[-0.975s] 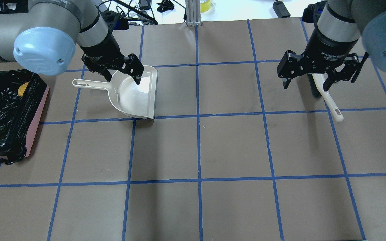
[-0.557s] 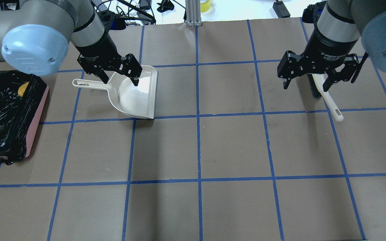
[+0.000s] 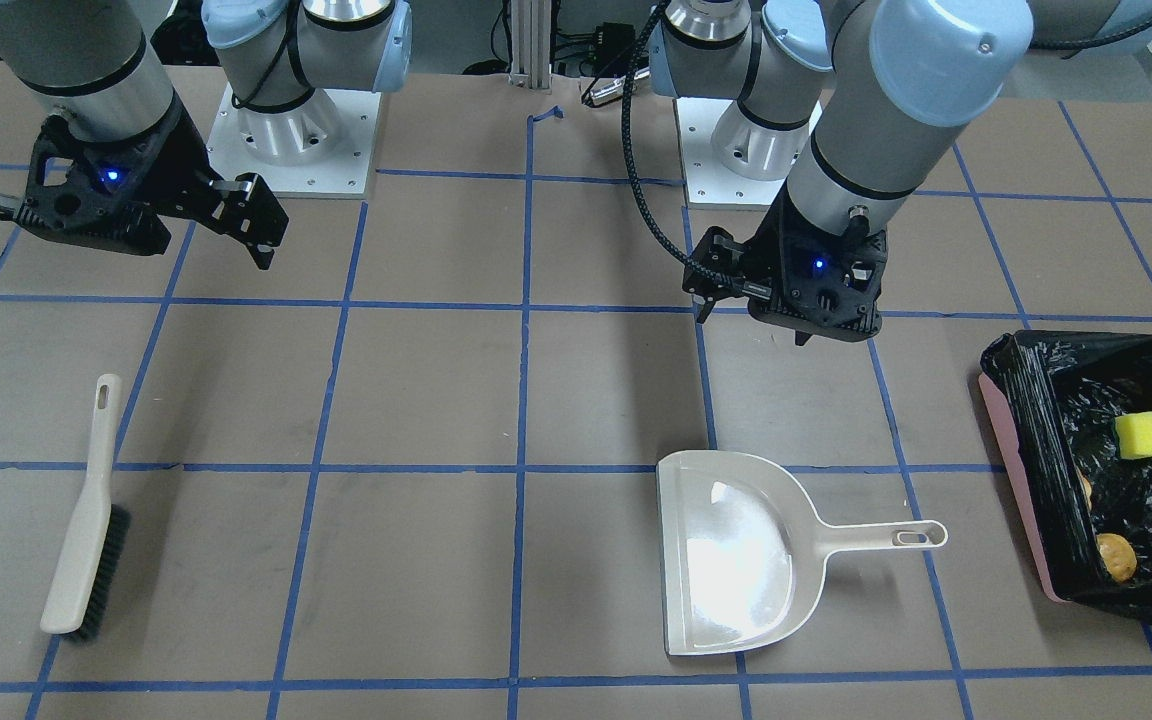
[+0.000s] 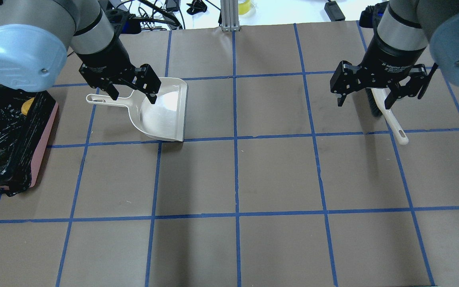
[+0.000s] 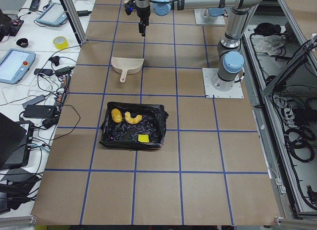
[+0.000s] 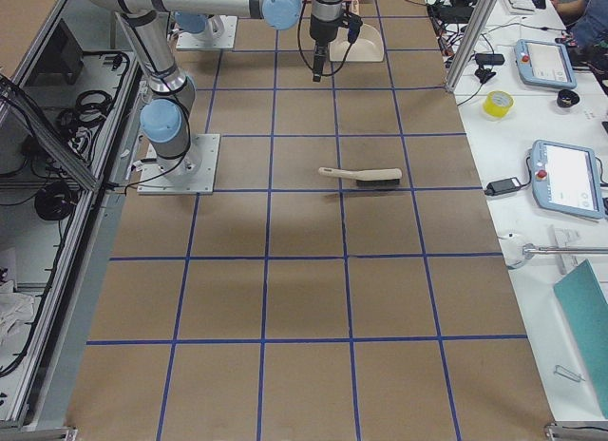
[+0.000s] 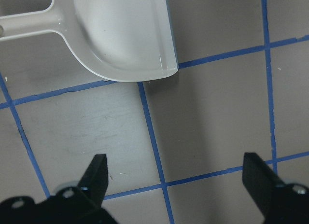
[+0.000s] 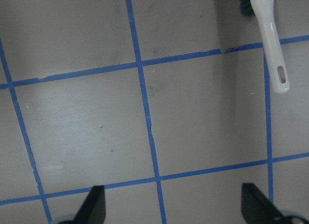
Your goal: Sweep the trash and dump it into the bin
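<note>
Trash: potato lump (image 5: pixel 116 115), rind slice (image 5: pixel 132 117) and sponge cube (image 5: pixel 143 138), all inside bin (image 3: pixel 1011 470) at the left end of table (image 4: pixel 277 175). Left gripper (image 4: pixel 133 98): jaws spread, empty, raised near dustpan (image 3: pixel 731 560). Right gripper (image 4: pixel 364 103): jaws spread, empty, raised near brush (image 3: pixel 86 540). Dustpan and brush lie flat on table.
</note>
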